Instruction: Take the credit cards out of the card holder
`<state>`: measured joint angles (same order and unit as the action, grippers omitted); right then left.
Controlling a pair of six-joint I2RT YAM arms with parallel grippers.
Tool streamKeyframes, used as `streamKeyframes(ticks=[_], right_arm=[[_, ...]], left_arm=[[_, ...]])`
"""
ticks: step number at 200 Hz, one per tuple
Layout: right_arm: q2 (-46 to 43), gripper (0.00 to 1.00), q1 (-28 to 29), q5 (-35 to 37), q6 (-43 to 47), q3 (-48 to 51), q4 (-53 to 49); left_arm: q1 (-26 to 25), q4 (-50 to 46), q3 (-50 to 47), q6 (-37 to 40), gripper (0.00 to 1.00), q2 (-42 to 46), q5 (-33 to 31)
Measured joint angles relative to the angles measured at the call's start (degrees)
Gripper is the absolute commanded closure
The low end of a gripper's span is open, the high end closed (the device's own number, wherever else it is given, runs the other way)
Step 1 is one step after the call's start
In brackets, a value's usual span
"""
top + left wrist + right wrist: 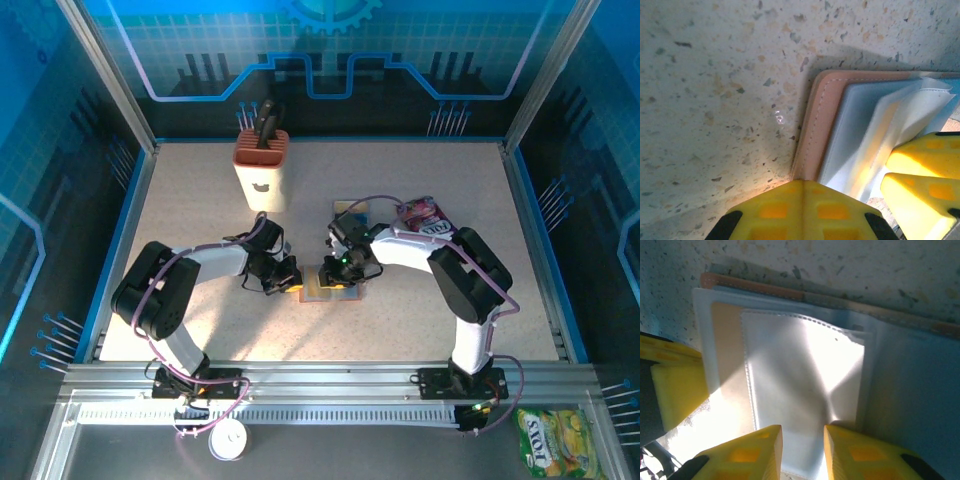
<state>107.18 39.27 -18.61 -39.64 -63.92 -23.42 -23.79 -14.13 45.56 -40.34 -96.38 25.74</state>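
Note:
The card holder (pixel 335 290) lies open on the table, with a brown outer edge (pixel 816 120) and blue-grey inner pockets (pixel 910 385). My left gripper (pixel 802 182) is shut, its tip resting against the holder's brown edge at the left. My right gripper (pixel 802 440) is open, its fingers straddling a clear pocket sleeve (pixel 800 370) from the holder's right side. A pale orange band (pixel 727 355) shows through the pocket; I cannot tell whether it is a card. One teal and yellow credit card (pixel 352 211) lies flat on the table behind the right gripper.
A purple snack packet (pixel 422 216) lies just right of the loose card. An orange and white block with dark handles (pixel 261 162) stands at the back left. A yellow packet (pixel 557 437) and a white roll (pixel 228 440) sit off the table, in front.

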Motion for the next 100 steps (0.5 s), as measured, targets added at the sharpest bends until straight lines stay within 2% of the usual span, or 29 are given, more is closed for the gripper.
streamKeyframes(ticks=[55,100], right_arm=[[-1.03,0.71,-2.73,-6.05,-1.01,5.16,7.50],[-1.53,0.71,-3.41,-7.89,-1.79,7.19,10.73]], left_arm=[[-0.02,-1.29,0.52,-0.04,0.96,0.33,-0.81],[-0.04,-4.31,1.33,-0.28,0.93,3.89,-2.19]])
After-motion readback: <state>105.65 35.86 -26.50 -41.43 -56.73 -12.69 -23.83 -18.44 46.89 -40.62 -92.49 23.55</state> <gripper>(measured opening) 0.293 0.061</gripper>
